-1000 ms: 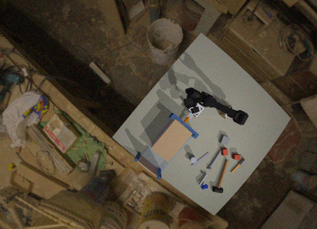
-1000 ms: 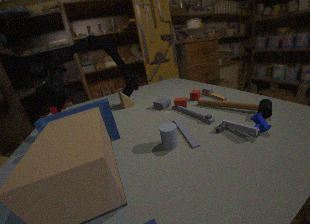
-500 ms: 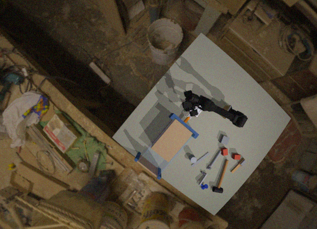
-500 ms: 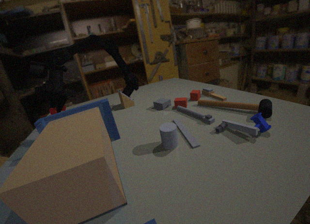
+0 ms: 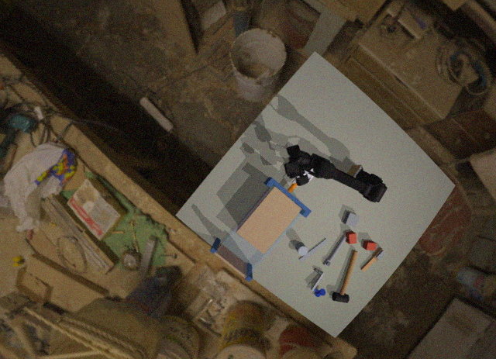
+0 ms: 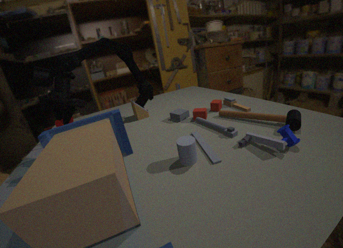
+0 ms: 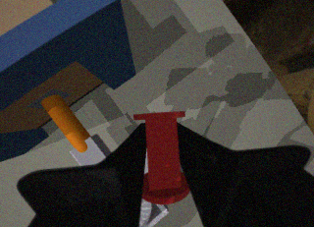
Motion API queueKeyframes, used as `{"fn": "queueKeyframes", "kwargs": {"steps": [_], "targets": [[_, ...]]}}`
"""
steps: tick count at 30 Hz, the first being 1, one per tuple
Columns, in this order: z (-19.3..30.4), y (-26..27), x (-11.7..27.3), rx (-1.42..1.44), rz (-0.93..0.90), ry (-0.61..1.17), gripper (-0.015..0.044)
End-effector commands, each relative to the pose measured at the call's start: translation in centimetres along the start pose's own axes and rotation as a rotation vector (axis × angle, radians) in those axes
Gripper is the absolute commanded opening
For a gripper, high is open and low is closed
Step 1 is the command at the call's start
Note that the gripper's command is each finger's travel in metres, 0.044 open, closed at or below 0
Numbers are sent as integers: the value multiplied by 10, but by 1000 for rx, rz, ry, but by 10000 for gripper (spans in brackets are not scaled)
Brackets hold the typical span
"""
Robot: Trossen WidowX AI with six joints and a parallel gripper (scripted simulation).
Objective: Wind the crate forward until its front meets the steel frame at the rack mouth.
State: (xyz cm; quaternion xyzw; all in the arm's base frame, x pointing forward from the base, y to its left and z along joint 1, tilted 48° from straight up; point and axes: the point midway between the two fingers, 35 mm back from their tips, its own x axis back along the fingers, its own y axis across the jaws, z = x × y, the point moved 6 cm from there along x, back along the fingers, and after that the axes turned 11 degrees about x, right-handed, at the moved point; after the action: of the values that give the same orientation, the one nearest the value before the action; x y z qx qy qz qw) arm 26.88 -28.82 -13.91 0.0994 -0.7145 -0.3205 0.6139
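The tan crate [image 5: 269, 220] [image 6: 74, 157] sits flat in the clear-panelled cubby, its front end right at the blue frame [image 5: 304, 209] [image 6: 121, 132] [image 7: 115, 45]. Any small gap there cannot be told. An orange strap piece [image 5: 292, 187] [image 7: 66, 123] runs from the crate's front to the winch [image 5: 309, 175] [image 7: 153, 215], which is mostly hidden under the arm. My gripper [image 7: 158, 126] is shut on the red knob [image 7: 163, 131] of the winch handle. The knob stands upright between the black fingers. The handle's key end is hidden.
Right of the cubby lie a grey cylinder [image 5: 301, 249] [image 6: 186, 151], a flat bar [image 6: 206, 148], a wrench [image 6: 214, 126], a blue-knobbed crank [image 5: 319, 292] [image 6: 288, 136], a mallet [image 5: 349, 271] [image 6: 254, 117], a grey block [image 6: 179, 114] and red blocks [image 5: 351, 237] [image 6: 199, 113]. A wooden wedge [image 6: 140, 111] stands near the arm base.
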Motion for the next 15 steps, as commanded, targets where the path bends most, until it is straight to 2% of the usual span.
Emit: {"fn": "queueKeyframes", "kwargs": {"steps": [1,11,15], "targets": [[-1,1,-1,3,-3,0,184],[-1,1,-1,3,-3,0,440],[-4,0,4,3,-3,0,440]]}}
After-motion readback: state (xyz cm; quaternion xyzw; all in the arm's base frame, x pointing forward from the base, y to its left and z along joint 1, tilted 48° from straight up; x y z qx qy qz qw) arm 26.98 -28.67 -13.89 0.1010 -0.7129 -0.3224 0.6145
